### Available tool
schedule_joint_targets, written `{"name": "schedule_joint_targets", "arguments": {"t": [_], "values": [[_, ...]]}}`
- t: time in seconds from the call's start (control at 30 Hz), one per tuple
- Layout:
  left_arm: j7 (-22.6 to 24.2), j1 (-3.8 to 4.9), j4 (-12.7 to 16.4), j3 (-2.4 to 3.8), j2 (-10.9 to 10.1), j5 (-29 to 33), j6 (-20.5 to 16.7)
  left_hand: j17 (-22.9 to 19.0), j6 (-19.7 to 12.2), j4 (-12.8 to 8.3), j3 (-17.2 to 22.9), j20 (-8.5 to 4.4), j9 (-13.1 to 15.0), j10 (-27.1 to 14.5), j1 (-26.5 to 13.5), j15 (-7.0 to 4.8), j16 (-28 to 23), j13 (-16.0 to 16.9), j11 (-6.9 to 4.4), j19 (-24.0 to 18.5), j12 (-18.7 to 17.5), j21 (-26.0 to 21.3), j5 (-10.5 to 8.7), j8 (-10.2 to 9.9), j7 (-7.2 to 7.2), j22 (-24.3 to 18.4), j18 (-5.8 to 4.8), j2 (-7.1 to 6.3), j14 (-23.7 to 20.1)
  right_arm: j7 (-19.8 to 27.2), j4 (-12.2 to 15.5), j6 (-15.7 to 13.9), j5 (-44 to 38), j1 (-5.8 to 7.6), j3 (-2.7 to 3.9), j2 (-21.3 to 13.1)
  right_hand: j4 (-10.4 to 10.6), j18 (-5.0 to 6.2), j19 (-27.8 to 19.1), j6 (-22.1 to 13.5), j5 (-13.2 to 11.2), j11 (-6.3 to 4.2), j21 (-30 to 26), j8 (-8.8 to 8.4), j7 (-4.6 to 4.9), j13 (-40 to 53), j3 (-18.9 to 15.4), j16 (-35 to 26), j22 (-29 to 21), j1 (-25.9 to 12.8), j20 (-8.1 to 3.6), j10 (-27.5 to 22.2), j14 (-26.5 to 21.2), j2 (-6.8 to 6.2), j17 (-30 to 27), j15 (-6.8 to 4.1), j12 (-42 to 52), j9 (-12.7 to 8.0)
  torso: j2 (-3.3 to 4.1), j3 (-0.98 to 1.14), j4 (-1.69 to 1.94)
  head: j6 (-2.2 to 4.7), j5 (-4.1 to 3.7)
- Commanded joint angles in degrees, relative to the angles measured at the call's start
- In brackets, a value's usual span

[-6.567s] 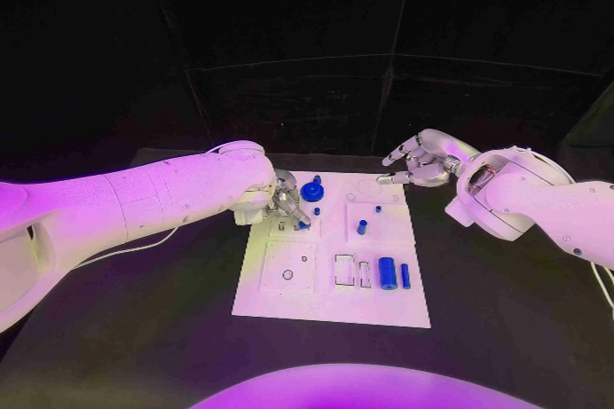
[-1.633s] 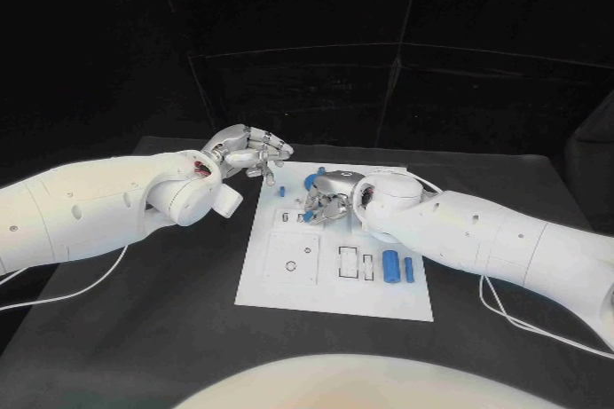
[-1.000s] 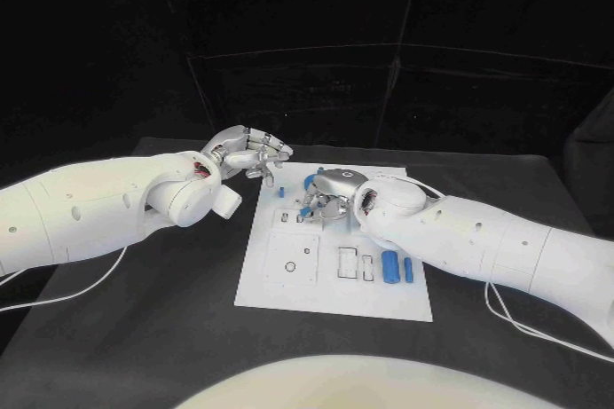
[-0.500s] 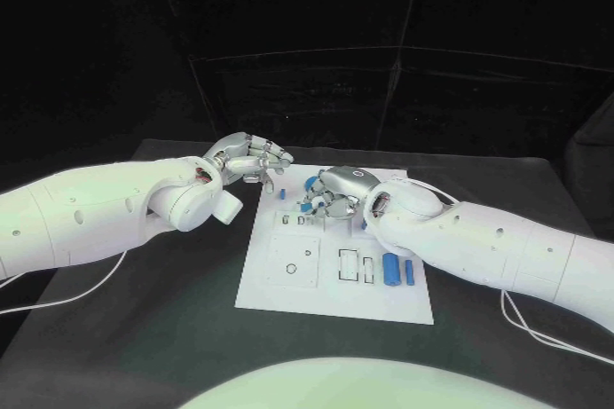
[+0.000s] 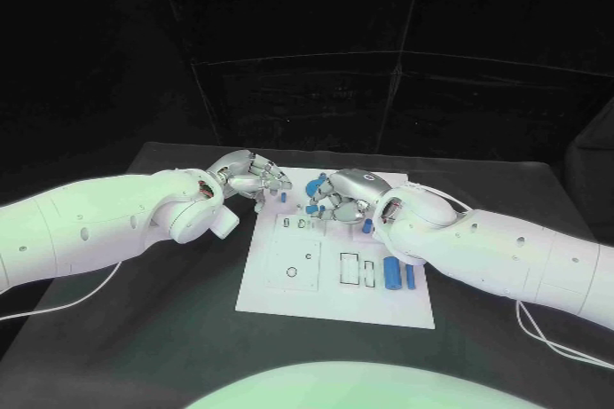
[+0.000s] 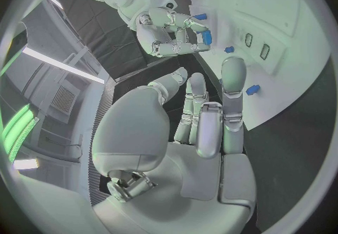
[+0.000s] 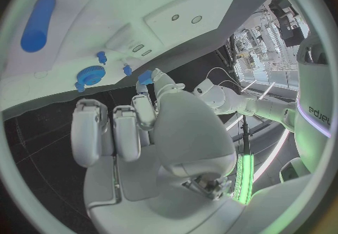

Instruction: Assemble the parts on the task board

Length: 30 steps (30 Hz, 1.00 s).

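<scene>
Hard to see all of the far end of the task board point(image 5: 326, 294), since the right hand point(image 5: 335, 196) is parked right over it in the head view and covers part of what stands there. Whatever is under the palm, I can't make out.

The right hand has its fingers drawn in, and the left wrist view shows a small blue part point(image 6: 206, 37) pinched at its fingertips. That part is longish, but which way it points I can't tell. The left hand point(image 5: 249, 174) hangs just off the board's far left corner, empty, with its fingers loosely bent and not made into a fist. The two hands are close but apart.

Counts from the head view:
- Two blue cylinders lie side by side at the near right of the board, a fatter one point(image 5: 390, 270) and a thinner one point(image 5: 407, 277). Both have their long axes running near to far, same as the board's own long side.
- One little blue peg point(image 5: 280, 195) stands upright near the far left edge, just beside the left hand.

The right wrist view adds one blue gear point(image 7: 90, 75) lying flat on the board and two tiny pegs point(image 7: 101, 55) point(image 7: 127, 69) standing next to it. The slots in the middle of the board are too small to read properly
</scene>
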Motion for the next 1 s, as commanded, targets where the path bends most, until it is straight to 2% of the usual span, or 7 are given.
{"name": "schedule_joint_targets", "arguments": {"t": [0.03,0.2,0.33,0.53,1.0], "values": [[-4.37,-0.64,0.34,0.05,0.14,-8.69,1.69,8.39,0.98,0.41,-7.48,-1.11,1.77,1.55,-0.74,-1.13,4.48,1.99,-1.02,3.36,4.21,8.87,-0.03,3.27,-1.20,9.50,-2.59,-1.13,3.96,-2.17,2.82,-2.21,-0.58,0.13,0.03,-1.85,-0.15,-0.88,0.74,0.73,0.10,-0.02,0.19,0.24,-0.08,0.10,0.67,0.27,2.23,0.14,-0.32,0.46,4.54,-0.72,7.52,0.03,0.23,0.11,0.08,0.02,-0.06,0.20,0.02],[-6.07,-1.09,0.37,0.05,1.02,-11.34,2.45,9.38,0.51,0.79,-10.58,-1.28,2.47,1.29,-0.86,-1.26,5.10,2.66,-1.14,3.54,5.34,10.31,-0.02,4.14,-1.33,11.11,-2.81,-0.82,4.28,-3.84,3.95,-1.32,-1.88,0.14,0.03,-2.75,-0.43,-0.86,0.72,0.91,0.42,-0.09,0.16,0.24,-0.14,0.22,1.44,0.27,2.18,0.41,-0.38,0.62,4.54,-1.28,7.54,-0.04,0.29,0.12,0.09,-0.03,0.09,0.37,-0.35],[-6.63,-1.28,0.36,0.05,1.39,-12.21,2.55,9.81,0.32,1.03,-12.01,-1.33,2.80,1.49,-0.73,-1.29,5.36,3.63,-1.18,3.62,6.22,11.06,0.00,4.55,-1.40,11.99,-2.92,-0.33,4.42,-4.75,4.32,-0.43,-2.66,0.14,0.03,-2.98,-0.52,-0.85,0.69,0.97,1.01,-0.09,0.12,0.20,-0.13,0.23,1.95,0.25,2.11,0.41,-0.41,0.66,4.53,-1.68,7.53,-0.06,0.25,0.11,0.12,0.07,0.05,0.41,-0.40],[-6.86,-1.39,0.34,0.06,1.64,-12.68,2.52,10.03,0.21,1.26,-13.09,-1.36,3.05,1.59,-0.68,-1.33,5.49,4.15,-1.22,3.61,6.77,11.41,-0.01,4.84,-1.45,12.39,-2.95,0.06,4.49,-5.52,4.65,0.40,-3.48,0.14,0.04,-3.07,-0.53,-0.85,0.69,1.10,0.13,-0.08,0.11,0.16,-0.12,0.28,2.53,0.28,2.10,0.12,-0.42,0.75,4.54,-2.46,7.59,-0.05,0.23,0.11,0.08,0.02,0.12,0.34,-0.63],[-8.06,-1.45,0.10,0.06,2.59,-12.85,1.89,10.85,0.11,1.90,-15.33,-1.42,3.49,2.14,-0.82,-1.41,5.96,5.57,-1.32,3.83,8.07,12.65,-0.02,5.38,-1.58,13.86,-3.15,0.68,4.77,-6.16,5.75,-1.12,-4.48,0.14,0.04,-3.04,-0.54,-0.84,0.68,1.13,-0.17,-0.08,0.09,0.14,-0.12,0.33,2.75,0.29,2.09,0.04,-0.42,0.80,4.54,-2.67,7.62,-0.05,0.26,0.11,0.12,0.06,0.08,0.07,-0.54]]}}
